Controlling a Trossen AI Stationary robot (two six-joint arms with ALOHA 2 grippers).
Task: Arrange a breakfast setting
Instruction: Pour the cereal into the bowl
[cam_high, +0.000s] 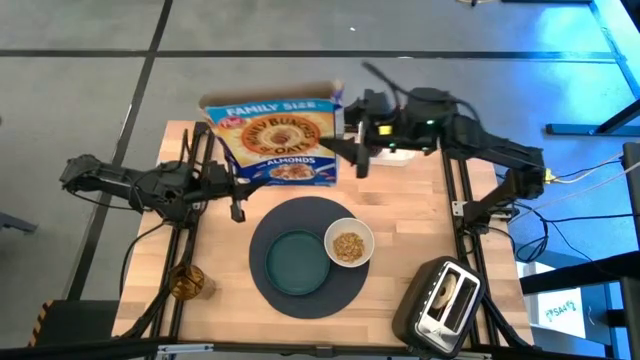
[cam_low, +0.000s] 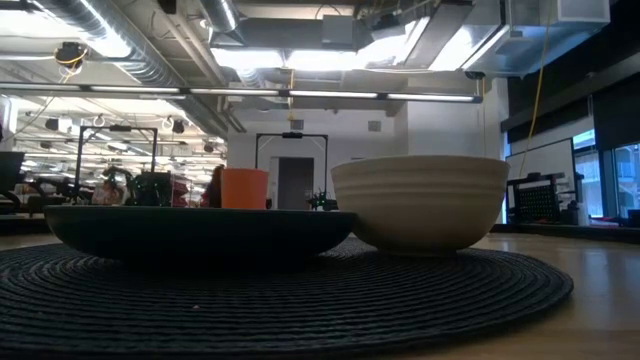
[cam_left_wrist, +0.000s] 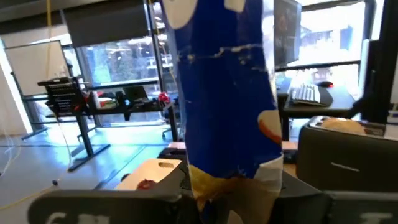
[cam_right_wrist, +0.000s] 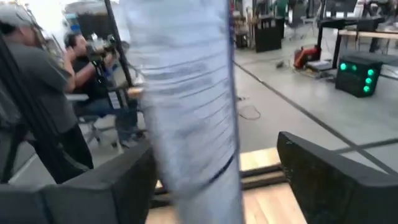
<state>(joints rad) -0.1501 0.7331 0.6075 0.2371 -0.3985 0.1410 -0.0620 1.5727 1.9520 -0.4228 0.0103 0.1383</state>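
Observation:
A blue cereal box (cam_high: 272, 140) is held between my two arms over the table's far middle, its front toward the high camera and its open top flap (cam_high: 333, 100) at the far side. My left gripper (cam_high: 237, 200) is shut on the box's left side. My right gripper (cam_high: 356, 160) is open at the box's right side (cam_right_wrist: 193, 112), with a finger on either side of it. The teal plate (cam_high: 295, 264) and the white bowl (cam_high: 349, 243), which holds cereal, rest on the round dark placemat (cam_high: 307, 300). The orange cup (cam_low: 244, 188) shows behind the plate. The spoon is not in view. My left gripper pinches the box's narrow left side (cam_left_wrist: 224, 168) between its two fingers, low on the box, coming level from the table's left. The box stands roughly upright in the hold. I cannot tell whether its bottom is on the table. My right gripper: whether a finger touches the box, I cannot tell.
The black-and-silver toaster (cam_high: 445, 300) stands at the near right corner with a bagel (cam_left_wrist: 342, 124) in its slot. A white container (cam_high: 400, 155) lies under my right arm. An amber cup (cam_high: 187, 282) stands near the left edge. People sit beyond the table (cam_right_wrist: 81, 68).

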